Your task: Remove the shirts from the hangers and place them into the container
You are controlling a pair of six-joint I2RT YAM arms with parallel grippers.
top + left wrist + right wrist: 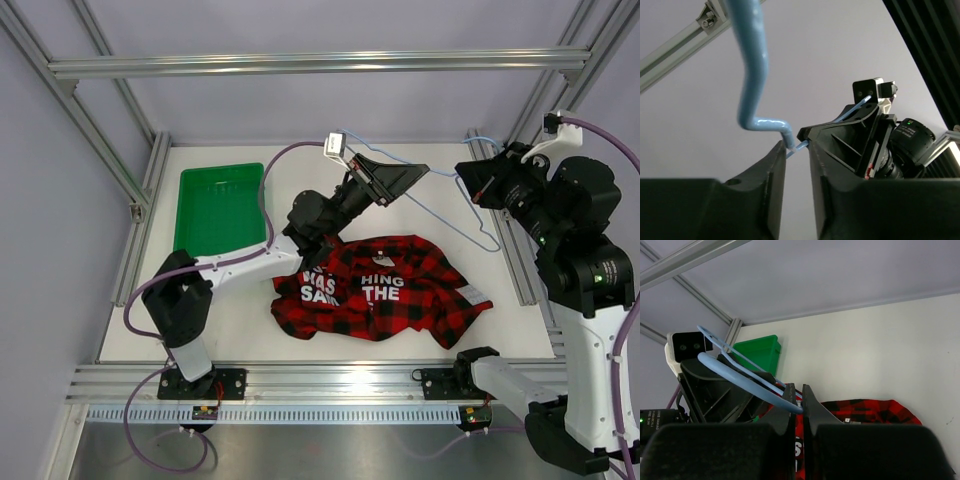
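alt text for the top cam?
A light-blue wire hanger is held up between two robot arms: the right gripper pinches it, the left gripper straddles it. The red plaid shirt lies crumpled on the table, outside the green tray.

Readable text: one item only, printed on the shirt [400, 300].
Top view: white block lettering [381, 287] on the red-and-black plaid, in two clusters of two rows each. Centre cluster reads "HING" over "THE". Left cluster reads "SAM" on the lower row; the upper row ends in "AS", its first letter lost in a fold. Creases cut both clusters short. Right wrist view: a scrap of white print on the shirt, not legible.
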